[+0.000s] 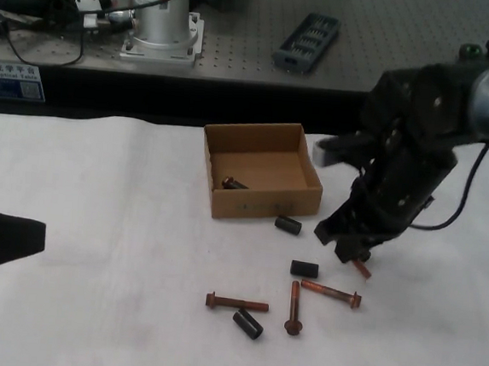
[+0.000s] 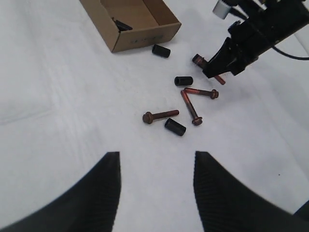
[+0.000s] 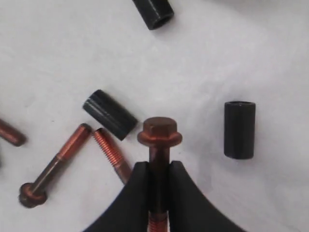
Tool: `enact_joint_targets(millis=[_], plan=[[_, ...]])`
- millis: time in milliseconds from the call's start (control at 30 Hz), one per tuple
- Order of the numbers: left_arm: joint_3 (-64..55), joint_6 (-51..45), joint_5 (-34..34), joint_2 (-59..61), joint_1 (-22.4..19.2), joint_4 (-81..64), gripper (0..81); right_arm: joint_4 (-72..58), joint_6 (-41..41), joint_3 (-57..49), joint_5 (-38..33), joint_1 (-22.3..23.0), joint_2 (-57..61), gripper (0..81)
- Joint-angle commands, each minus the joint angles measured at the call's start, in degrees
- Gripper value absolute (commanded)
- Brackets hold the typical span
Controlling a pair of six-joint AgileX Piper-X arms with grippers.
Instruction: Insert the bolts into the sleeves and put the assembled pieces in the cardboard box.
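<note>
Bolts: I count four. The held bolt [image 3: 160, 137] is in the right claw [image 3: 159, 168]. Three loose bolts [image 1: 237, 302] lie on the bench [image 1: 95, 221], at 5 to 6 o'clock from the box [image 1: 264, 204].
Right claw: clamped on the held bolt's shank just under the head, with the head out one side and the threaded end out the other.
Left claw [image 2: 155, 157]: fingers apart, holding nothing, well apart from the parts.
Sleeves: three lie loose, and a fourth stands upright under the right claw. The box-side sleeve [image 1: 288, 224] is just beside the box's front wall at 5 o'clock. The middle sleeve [image 1: 304, 269] is at 9 o'clock from the held bolt. The front sleeve [image 1: 247, 324] is at 6 o'clock from the box, near the loose bolts.
Box: a dark piece [image 1: 234, 183] with a reddish end lies inside; I take it for one assembled pair.
Stage: my guess is that the bolt is picked and the sleeve not yet fetched.
Risk, pivot: I grip a round shank, so a sleeve pushed on off-axis could swing the bolt in the fingers or slide it out.
Risk, rolling: three sleeves lie on their sides, and a claw closing off-centre may roll one away.
Risk, crowding: two bolt tips sit touching or nearly so beside the middle sleeve, and a finger coming down there could snag them.
Risk, arms: both claws must meet over one small patch, so I'd watch for a knock between them or against the box.
</note>
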Motion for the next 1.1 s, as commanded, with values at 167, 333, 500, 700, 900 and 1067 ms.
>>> enact_joint_targets(millis=[167, 333, 500, 700, 900, 1067], plan=[[-0.18, 3.47, -0.23, 3.5, -8.17, -7.18, 34.8, 4.41, -2.17, 1.75, -2.87, 0.15, -11.21, 2.7], [-0.18, 2.71, -7.56, 8.49, -15.79, -7.16, 34.8, 4.14, -2.17, 9.98, -2.87, 0.15, -19.59, 2.7], [-0.18, -5.69, -17.78, 13.25, -22.89, -7.44, 34.8, 3.67, -2.17, 19.09, -2.87, 0.15, -29.13, 2.7], [-0.52, -25.44, -22.04, 18.49, -30.45, -12.01, 34.8, 4.99, -1.71, 26.57, -2.87, 0.15, -39.85, 2.7], [-3.49, -37.82, -28.1, 26.78, -36.16, -14.44, 34.8, 7.73, -0.45, 30.0, -2.87, 0.15, -48.05, 2.7], [-8.04, -47.59, -28.85, 35.38, -38.33, -14.44, 34.7, 9.86, -0.21, 30.05, -2.67, 0.15, -51.89, 2.7]])
